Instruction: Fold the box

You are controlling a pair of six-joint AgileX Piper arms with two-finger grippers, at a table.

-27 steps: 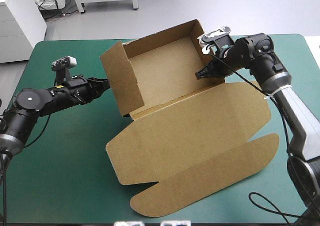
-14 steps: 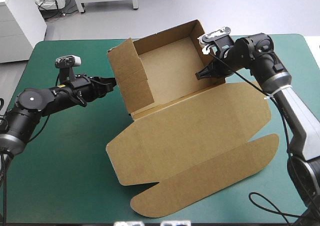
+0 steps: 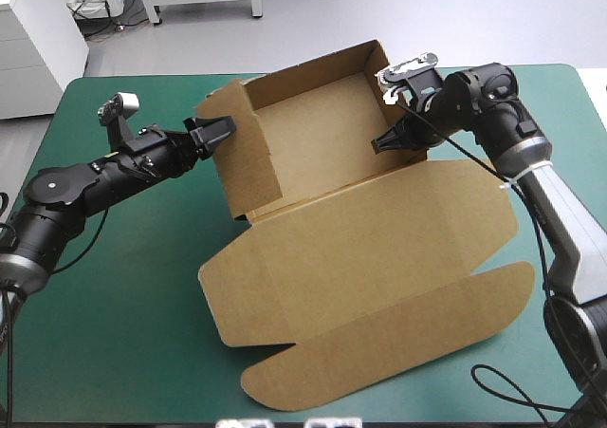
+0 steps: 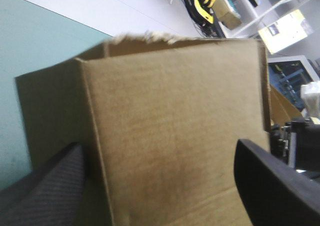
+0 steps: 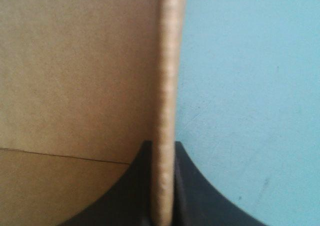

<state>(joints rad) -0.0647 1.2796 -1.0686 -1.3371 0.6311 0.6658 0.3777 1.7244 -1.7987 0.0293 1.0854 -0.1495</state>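
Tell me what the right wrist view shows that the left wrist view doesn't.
Right wrist only: a close-up of the right gripper's broad black fingers pinched on the thin edge of a raised wall of the brown cardboard box, seen edge-on. Left wrist only: the left gripper, its black fingers standing apart, facing an outer corner of the raised walls, with one wide outer face ahead of it. Both: brown board close up, with the teal-green table cover beside it.

We see the box [image 3: 379, 248] is dull brown cardboard with a rough cut edge; the teal-green tabletop [image 3: 123, 305] looks smooth.
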